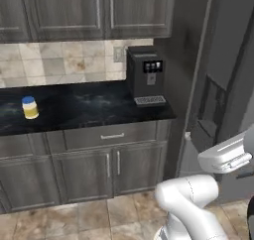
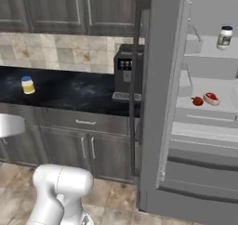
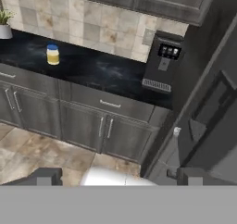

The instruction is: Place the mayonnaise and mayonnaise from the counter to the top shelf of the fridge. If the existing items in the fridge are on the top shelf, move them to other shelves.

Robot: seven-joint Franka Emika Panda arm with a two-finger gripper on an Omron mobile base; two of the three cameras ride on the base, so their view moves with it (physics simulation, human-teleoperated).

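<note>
We see the jaws (image 3: 115, 177) wide open, empty. Blue-lidded mayonnaise jar (image 1: 30, 107) sits on the black surface (image 1: 89, 110); navy-lidded mayonnaise jar (image 2: 224, 37) stands on the fridge's top shelf (image 2: 209, 53). No label is readable.

1 jar (image 2: 28, 85) on counter (image 2: 69, 96), 1 (image 2: 224, 37) in fridge (image 2: 160, 103)

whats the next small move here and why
Probably drive toward the counter and reach for the pale-yellow jar. It stands there alone, while the white jar already sits on the top shelf and the open tool holds nothing.
</note>
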